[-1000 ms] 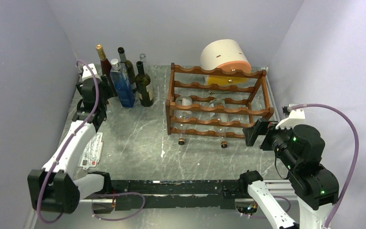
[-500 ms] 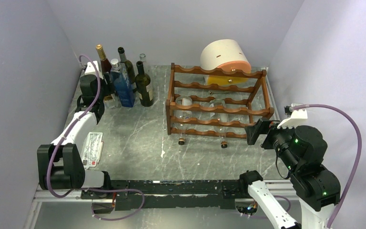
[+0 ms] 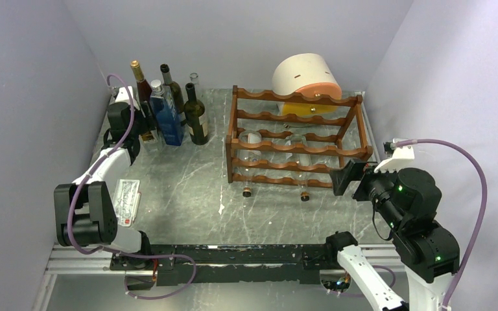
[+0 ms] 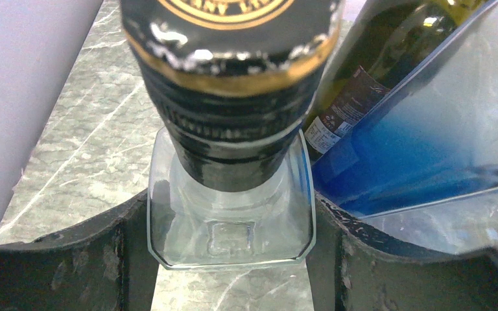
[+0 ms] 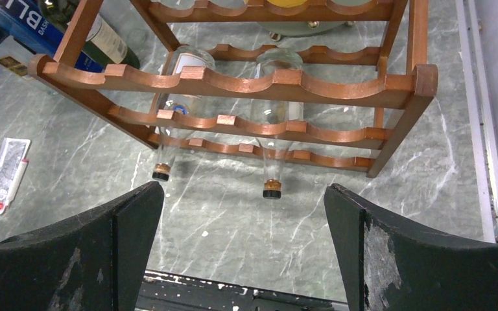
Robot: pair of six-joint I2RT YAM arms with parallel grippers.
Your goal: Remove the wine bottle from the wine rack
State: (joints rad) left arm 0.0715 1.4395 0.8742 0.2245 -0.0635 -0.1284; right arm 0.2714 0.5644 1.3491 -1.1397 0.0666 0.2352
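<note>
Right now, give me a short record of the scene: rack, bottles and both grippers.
rack: rack, upright, mid-table
in rack: brown-cork bottle and black-cork bottle, both clear, lying with necks toward the arms
standing bottles: cluster at back left
left gripper: left gripper, fingers against a square bottle in that cluster
right gripper: right gripper, open, empty, facing the rack front
behind rack: cylinder

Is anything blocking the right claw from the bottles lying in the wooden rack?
Nothing visible. The open right gripper faces the front of the wine rack; only bare table lies before the necks of the labelled bottle and the plain bottle. Rails cross above them, so sliding one forward looks likeliest.
</note>
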